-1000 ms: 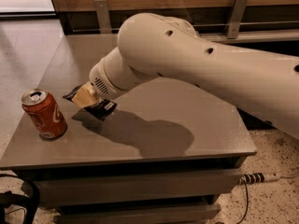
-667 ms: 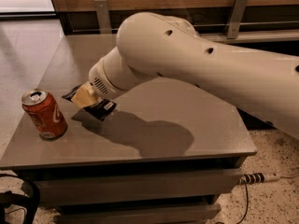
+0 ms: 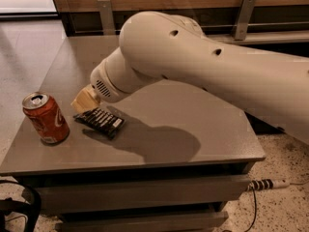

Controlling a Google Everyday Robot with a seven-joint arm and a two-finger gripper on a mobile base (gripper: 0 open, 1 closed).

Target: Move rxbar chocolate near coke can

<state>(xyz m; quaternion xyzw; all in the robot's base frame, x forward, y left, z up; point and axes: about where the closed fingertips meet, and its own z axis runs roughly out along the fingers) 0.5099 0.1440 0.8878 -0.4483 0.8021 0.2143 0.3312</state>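
While flat rxbar chocolate (image 3: 99, 120) lies near cylindrical coke can (image 3: 47, 120), hand (image 3: 85, 99) above, grip unclear.

Matt tan gripper (image 3: 85, 101) at glossy rxbar chocolate (image 3: 99, 120); shiny metal coke can (image 3: 46, 118)

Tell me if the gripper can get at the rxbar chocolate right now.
Probably yes: the gripper hangs just above the far end of the rxbar chocolate, with nothing between them. The coke can stands apart, off to one side.
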